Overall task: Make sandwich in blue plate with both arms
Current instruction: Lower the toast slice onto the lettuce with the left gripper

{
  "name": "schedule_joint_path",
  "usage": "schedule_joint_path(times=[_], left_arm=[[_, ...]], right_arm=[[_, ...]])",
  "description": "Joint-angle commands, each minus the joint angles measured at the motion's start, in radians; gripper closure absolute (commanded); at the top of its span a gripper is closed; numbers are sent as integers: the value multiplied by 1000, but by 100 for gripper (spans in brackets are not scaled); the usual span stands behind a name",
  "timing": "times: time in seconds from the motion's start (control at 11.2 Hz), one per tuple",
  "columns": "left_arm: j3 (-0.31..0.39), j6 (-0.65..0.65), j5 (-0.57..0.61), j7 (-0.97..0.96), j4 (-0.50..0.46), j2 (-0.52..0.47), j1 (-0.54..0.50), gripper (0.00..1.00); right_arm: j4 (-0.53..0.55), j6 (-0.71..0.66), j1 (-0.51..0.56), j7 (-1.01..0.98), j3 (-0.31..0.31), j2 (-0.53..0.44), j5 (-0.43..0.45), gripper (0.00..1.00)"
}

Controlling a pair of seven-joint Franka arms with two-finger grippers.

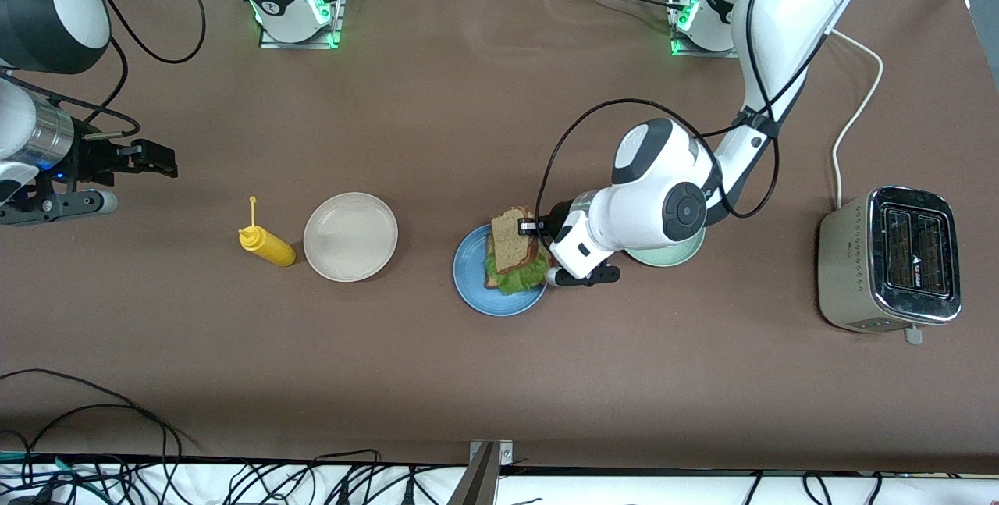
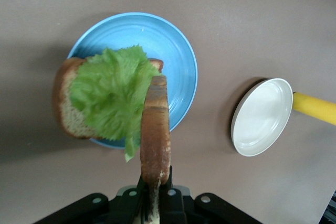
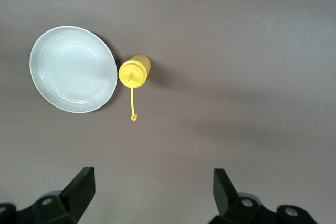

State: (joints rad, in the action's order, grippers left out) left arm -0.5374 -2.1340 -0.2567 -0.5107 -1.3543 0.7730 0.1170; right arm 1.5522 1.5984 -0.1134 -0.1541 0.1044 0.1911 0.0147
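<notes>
The sandwich [image 1: 513,251] is nearly built on the blue plate [image 1: 476,290], which sits on the brown worktop [image 1: 468,115] between the beige plate [image 1: 350,236] and the pale green plate [image 1: 687,251]; a bottom slice [image 2: 65,111] lies at the plate's edge, overhanging the rim, with a ruffled lettuce leaf [image 2: 110,95] spread on it; the top slice [image 2: 156,129] is clamped by its edge in the left gripper [image 2: 156,195], which hangs just over the lettuce with the bread not yet laid flat, seen edge-on from the left wrist.

The step in hand, as I judge it, is placing the second slice; the next move calls for lowering it squarely over the lettuce and bottom slice, then letting the fingers part without dragging the bread sideways; since the stack overhangs the rim, a careless release could tip it off the plate.

The right gripper [image 1: 160,160] hangs with its jaws spread wide and empty over the worktop at the right arm's end, waiting; its wrist view looks down on the beige plate and the yellow squeeze bottle [image 1: 268,245], which stands just beside that plate with its cap tether raised.

A silver two-slot toaster [image 1: 890,259] stands at the left arm's end of the worktop, its white cord [image 1: 855,111] trailing toward the left arm's base.

No brand, label or writing can be read on the bottle, the plates or the toaster; small marks on the arm bases are too small to make out.
</notes>
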Motion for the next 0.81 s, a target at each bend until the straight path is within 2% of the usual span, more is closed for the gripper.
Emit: schedule_joint_path(times=[0.0, 0.36, 0.54, 0.72], left_arm=[[-30, -49, -15, 73, 37, 69, 3, 100], [-26, -49, 10, 181, 32, 88, 1, 100], [-23, -50, 48, 224, 32, 100, -2, 100], [-6, -49, 50, 296, 32, 103, -8, 82]], right_arm=[[-61, -23, -11, -12, 14, 7, -16, 0], [-72, -8, -8, -2, 15, 5, -50, 0], [-72, 81, -8, -2, 15, 10, -51, 0], [-72, 89, -12, 2, 11, 10, -53, 0]])
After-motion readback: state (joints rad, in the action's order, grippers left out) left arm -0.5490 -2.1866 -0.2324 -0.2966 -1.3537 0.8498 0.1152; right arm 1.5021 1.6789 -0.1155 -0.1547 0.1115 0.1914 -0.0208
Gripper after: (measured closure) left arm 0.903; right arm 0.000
